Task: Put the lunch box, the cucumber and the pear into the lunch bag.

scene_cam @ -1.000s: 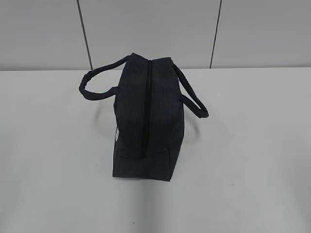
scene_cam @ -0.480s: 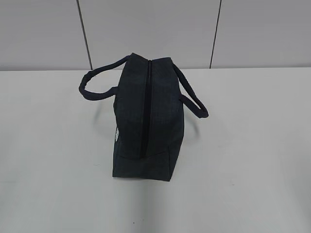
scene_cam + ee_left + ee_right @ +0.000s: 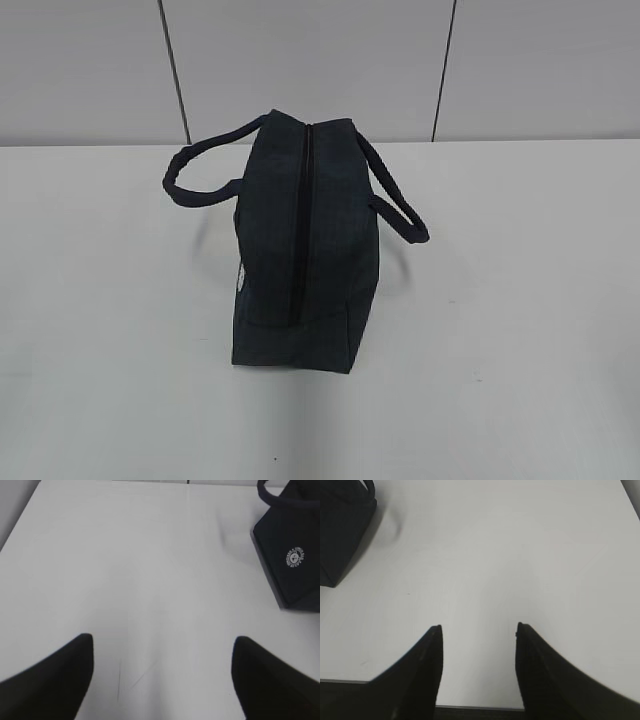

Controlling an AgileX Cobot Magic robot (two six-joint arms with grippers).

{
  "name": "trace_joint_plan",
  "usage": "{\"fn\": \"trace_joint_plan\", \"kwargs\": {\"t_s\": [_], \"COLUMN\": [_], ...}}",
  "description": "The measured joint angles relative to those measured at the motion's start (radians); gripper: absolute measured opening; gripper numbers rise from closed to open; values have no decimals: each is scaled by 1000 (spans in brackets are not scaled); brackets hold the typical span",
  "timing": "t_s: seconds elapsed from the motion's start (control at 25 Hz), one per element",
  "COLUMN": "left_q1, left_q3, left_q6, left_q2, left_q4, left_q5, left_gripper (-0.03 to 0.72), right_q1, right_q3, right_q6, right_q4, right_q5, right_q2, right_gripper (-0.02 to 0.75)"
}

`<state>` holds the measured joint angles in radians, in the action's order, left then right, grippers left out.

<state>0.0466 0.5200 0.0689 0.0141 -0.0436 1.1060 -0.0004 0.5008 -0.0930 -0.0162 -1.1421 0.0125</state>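
Observation:
The dark navy lunch bag point(image 3: 305, 240) stands in the middle of the white table with its zipper shut along the top and its two loop handles spread left and right. Its side with the small white round logo shows at the upper right of the left wrist view point(image 3: 292, 560), and a corner of it shows at the upper left of the right wrist view point(image 3: 340, 530). My left gripper point(image 3: 162, 645) is open and empty over bare table left of the bag. My right gripper point(image 3: 477, 630) is open and empty near the table's front edge. The lunch box, cucumber and pear are out of view.
The white table point(image 3: 520, 330) runs back to a grey panelled wall point(image 3: 300, 60). Its front edge shows under the right gripper point(image 3: 480, 707), and its left edge shows in the left wrist view point(image 3: 20, 515).

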Motion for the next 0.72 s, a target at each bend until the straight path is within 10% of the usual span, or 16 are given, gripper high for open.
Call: {"fn": "trace_joint_plan", "kwargs": {"t_s": [0.72], "left_q1": [0], "left_q3": [0], "left_q6": [0], "left_q2": [1], "left_q4": [1], "left_q5": [0], "left_gripper": [560], "right_q1": [0], "right_q3": [0], "right_q6": [0], "right_q4": [-2], "right_q5": [-2], "right_q2": [6], "right_gripper": [353]}}
